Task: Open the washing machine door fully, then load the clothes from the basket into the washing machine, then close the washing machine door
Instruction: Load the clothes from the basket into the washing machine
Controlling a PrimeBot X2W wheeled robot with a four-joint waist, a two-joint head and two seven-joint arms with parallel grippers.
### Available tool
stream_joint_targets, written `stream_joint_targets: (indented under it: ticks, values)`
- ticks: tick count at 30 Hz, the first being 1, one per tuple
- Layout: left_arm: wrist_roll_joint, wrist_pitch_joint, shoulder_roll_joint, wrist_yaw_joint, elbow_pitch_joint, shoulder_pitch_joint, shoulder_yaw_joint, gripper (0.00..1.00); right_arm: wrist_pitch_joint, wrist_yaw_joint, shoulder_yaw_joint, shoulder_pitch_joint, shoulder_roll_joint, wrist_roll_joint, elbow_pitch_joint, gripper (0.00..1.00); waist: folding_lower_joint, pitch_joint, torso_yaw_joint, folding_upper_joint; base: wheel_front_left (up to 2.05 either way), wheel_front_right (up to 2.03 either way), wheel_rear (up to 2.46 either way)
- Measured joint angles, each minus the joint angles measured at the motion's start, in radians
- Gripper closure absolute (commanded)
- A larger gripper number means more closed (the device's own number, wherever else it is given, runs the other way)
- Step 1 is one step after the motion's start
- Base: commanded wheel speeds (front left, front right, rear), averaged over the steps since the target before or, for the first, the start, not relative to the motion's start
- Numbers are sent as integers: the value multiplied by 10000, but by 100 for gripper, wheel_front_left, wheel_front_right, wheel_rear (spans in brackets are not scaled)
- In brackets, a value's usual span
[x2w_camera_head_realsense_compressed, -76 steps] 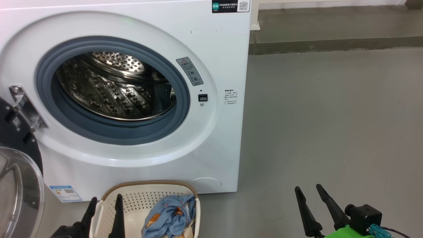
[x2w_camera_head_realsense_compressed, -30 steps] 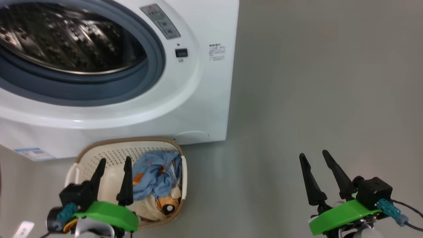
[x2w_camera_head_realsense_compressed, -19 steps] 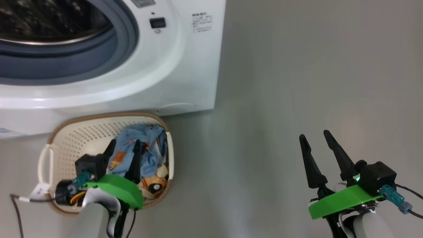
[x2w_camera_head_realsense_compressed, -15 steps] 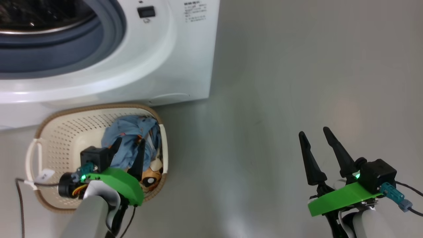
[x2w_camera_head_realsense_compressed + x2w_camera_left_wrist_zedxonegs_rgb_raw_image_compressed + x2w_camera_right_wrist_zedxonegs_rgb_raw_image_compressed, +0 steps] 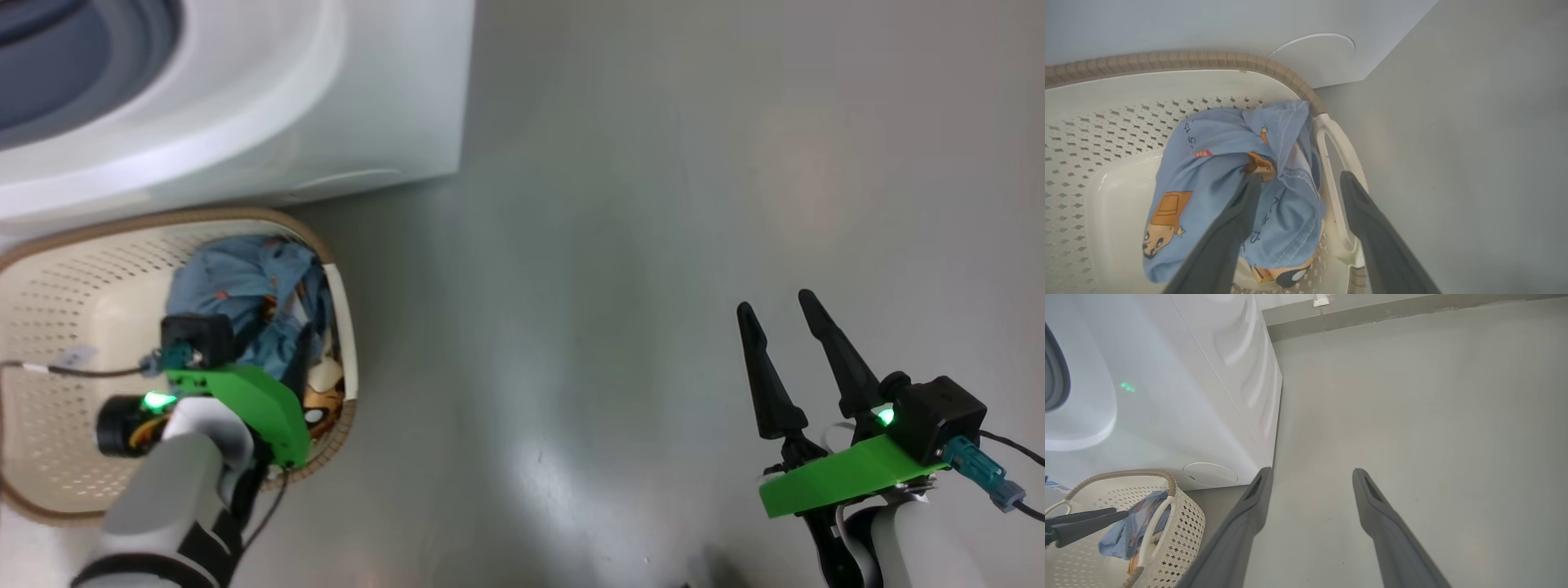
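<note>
The cream basket stands on the floor against the front of the white washing machine. A crumpled light blue garment of the clothes lies at the basket's right end, on top of a cream garment. My left gripper is open and low over that end. One finger is above the blue cloth and the other hangs over the white loop handle. My right gripper is open above bare floor, far right of the basket. The washing machine door is out of view.
Grey floor spreads to the right of the machine and the basket. The machine's grey-blue ring shows at the upper left of the head view. A low kerb runs along the far wall.
The head camera has tilted down and the picture has shifted. My left gripper has gone down over the basket's right end, above the blue garment. The right gripper has also moved down. Both stay open.
</note>
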Motion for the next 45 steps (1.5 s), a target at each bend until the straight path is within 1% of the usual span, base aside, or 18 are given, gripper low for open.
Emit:
stream_joint_targets:
  ticks: [5,9,15,22,26,36,37,38,39,45]
  values:
    - [-464,2,203,0,537,-490,-318,0,-75,0,84,-231,2,2,-46,0,0,418,-214,0,0,0,0]
    - [-619,8,339,0,915,-862,-479,0,-77,0,165,-254,2,19,-48,0,0,709,-384,0,0,0,0]
    - [-1022,146,391,0,1160,-1347,-750,0,-86,0,211,-356,4,86,-94,0,0,1136,-605,0,0,0,0]
    - [-1097,443,729,21,1557,-2089,-899,0,-88,0,253,-585,6,163,-217,0,0,1703,-771,0,0,0,0]
    - [-1097,683,880,203,1687,-2399,-930,0,-88,0,255,-607,6,176,-313,0,0,2002,-876,0,0,0,0]
    - [-1099,932,989,543,1801,-2634,-999,0,-90,0,261,-639,10,245,-428,0,-1,2409,-1076,0,0,0,0]
    - [-1104,997,989,543,1802,-2634,-1001,27,-90,0,261,-697,10,253,-426,0,0,2410,-1080,0,0,0,0]
    - [-1114,1020,989,543,1808,-2634,-1007,65,-90,0,263,-726,10,253,-426,0,0,2404,-1080,0,0,0,0]
    - [-1116,1020,989,543,1810,-2633,-1014,100,-90,0,268,-770,10,253,-426,0,0,2395,-1079,0,0,0,0]
    - [-1152,993,999,522,1827,-2616,-1062,100,-90,0,297,-809,10,368,-380,0,0,2269,-1057,0,0,0,0]
